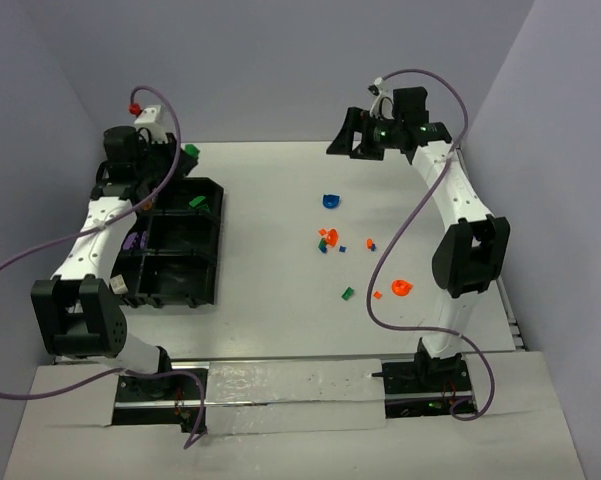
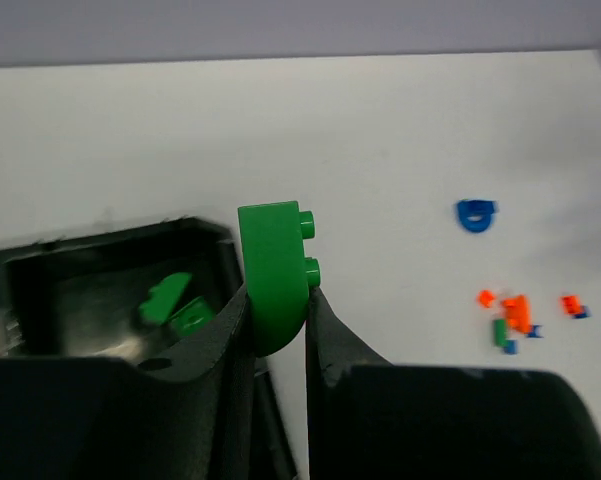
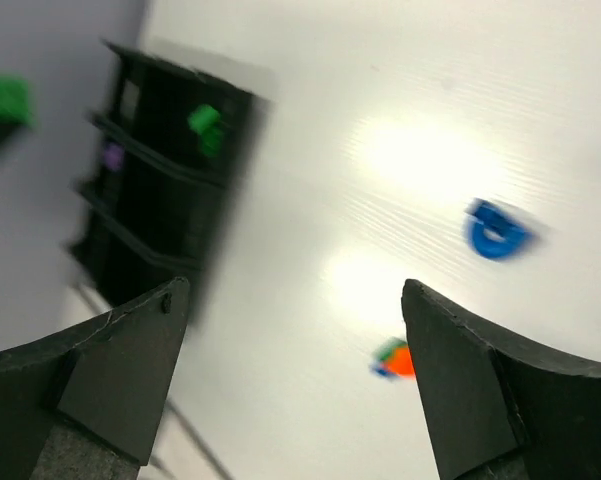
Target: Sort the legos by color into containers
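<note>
White table (image 1: 280, 190), black tray (image 1: 217, 250), green bricks (image 1: 196, 202) in far compartment

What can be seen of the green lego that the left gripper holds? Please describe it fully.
The green lego is one smooth, glossy plastic piece with two small round studs on one side. One end is rounded and points toward the left gripper. The gripper's two black fingers pinch it from both sides, and nothing else touches it. It hangs in the air by a corner of the black tray, whose nearest compartment holds other green pieces.
</note>
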Available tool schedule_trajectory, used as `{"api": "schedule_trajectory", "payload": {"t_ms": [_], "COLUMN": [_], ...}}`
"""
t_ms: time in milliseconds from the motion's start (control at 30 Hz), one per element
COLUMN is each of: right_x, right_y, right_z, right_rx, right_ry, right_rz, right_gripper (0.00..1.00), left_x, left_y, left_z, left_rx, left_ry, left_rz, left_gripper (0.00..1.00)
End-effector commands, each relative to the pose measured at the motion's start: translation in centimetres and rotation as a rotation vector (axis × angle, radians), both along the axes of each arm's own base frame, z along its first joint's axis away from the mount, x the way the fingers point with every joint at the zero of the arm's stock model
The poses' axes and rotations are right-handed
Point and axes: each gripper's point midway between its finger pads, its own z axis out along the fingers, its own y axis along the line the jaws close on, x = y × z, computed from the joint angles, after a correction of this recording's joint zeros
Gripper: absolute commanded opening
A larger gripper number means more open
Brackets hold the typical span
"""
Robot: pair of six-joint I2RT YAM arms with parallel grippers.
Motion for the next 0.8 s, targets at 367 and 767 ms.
{"api": "schedule_trajectory", "payload": {"t_ms": [367, 767], "right_x": [-11.3, -14.1], "right_y": [-4.7, -4.6], "right_z": [-10.2, -13.3], "right_rx": [-0.552, -0.679], "right_ry": [0.015, 0.047], "right_rz": [0.485, 0.578], "right_gripper": [0.84, 0.81], "left_x": [0.4, 3.9], "left_y": [7.5, 9.2], "left_z": [-8.4, -11.0], "left_rx": [0.292, 0.375], "left_ry": [0.237, 0.270], "left_rz": [0.120, 0.096], "left_gripper": [0.08, 0.44]}}
